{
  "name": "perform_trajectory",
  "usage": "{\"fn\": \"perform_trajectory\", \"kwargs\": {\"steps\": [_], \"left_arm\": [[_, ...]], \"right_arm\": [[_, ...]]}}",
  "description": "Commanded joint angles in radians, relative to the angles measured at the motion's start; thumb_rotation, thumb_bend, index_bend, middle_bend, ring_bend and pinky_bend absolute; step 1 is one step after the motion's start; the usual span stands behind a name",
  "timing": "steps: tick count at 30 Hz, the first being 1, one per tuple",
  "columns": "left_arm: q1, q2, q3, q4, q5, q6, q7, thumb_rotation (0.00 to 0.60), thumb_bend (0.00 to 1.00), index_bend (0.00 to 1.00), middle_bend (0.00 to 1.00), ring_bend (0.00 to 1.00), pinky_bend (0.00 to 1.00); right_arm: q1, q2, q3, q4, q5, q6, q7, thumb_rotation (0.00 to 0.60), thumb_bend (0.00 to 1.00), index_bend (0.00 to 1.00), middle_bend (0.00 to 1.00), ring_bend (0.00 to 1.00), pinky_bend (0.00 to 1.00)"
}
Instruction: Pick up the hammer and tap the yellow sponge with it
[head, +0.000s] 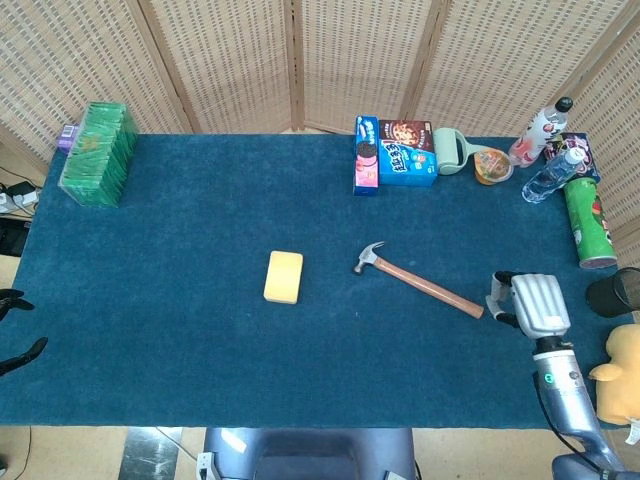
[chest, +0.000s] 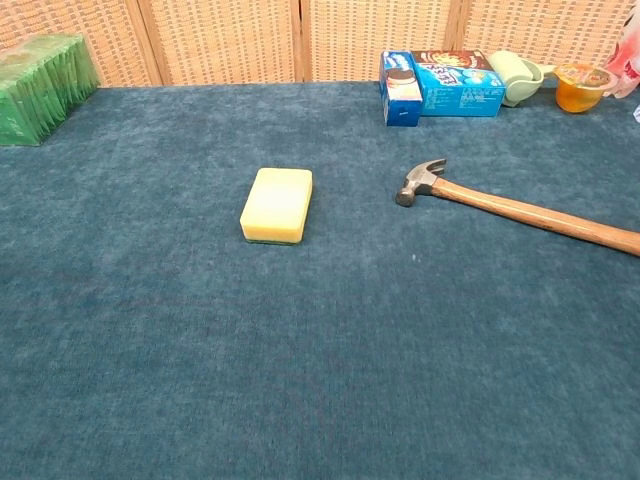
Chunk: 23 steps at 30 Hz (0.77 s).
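The hammer (head: 415, 282) lies flat on the blue cloth, its metal head (chest: 420, 181) toward the yellow sponge (head: 284, 277) and its wooden handle (chest: 540, 217) running off to the right. The sponge (chest: 277, 204) sits left of the hammer's head, apart from it. My right hand (head: 530, 303) hovers just past the handle's end, near the table's right front, holding nothing; the chest view does not show it. Of my left hand (head: 18, 325) only dark fingertips show at the left edge, spread apart, off the table.
Cookie boxes (head: 392, 155), a green cup (head: 452, 151) and a jelly cup (head: 492, 166) line the back edge. Bottles (head: 545, 150) stand and a green can (head: 586, 222) lies at the right. A green stack (head: 98, 153) sits back left. A black cup (head: 618, 292) is beside my right hand.
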Motion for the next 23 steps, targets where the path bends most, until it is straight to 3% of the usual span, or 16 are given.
{"fn": "perform_trajectory", "kwargs": {"steps": [1, 8, 12, 23], "left_arm": [[0.017, -0.012, 0.004, 0.014, 0.005, 0.018, -0.010, 0.600, 0.22, 0.42, 0.33, 0.24, 0.26], [0.042, -0.007, 0.021, -0.020, -0.002, 0.025, 0.016, 0.600, 0.22, 0.42, 0.33, 0.24, 0.26], [0.045, 0.015, 0.042, -0.077, -0.024, -0.021, 0.074, 0.600, 0.22, 0.42, 0.33, 0.24, 0.24], [0.043, 0.031, 0.043, -0.152, -0.035, -0.042, 0.139, 0.600, 0.22, 0.42, 0.33, 0.24, 0.20]], "right_arm": [[-0.067, 0.031, -0.027, -0.013, -0.039, 0.076, 0.007, 0.600, 0.41, 0.68, 0.68, 0.71, 0.66], [-0.148, 0.056, -0.048, -0.028, -0.081, 0.162, 0.050, 0.600, 0.42, 0.68, 0.69, 0.73, 0.66], [-0.180, 0.069, -0.049, -0.030, -0.097, 0.191, 0.078, 0.600, 0.41, 0.68, 0.69, 0.73, 0.66], [-0.198, 0.058, -0.024, 0.012, -0.111, 0.178, 0.143, 0.600, 0.41, 0.68, 0.69, 0.72, 0.66]]}}
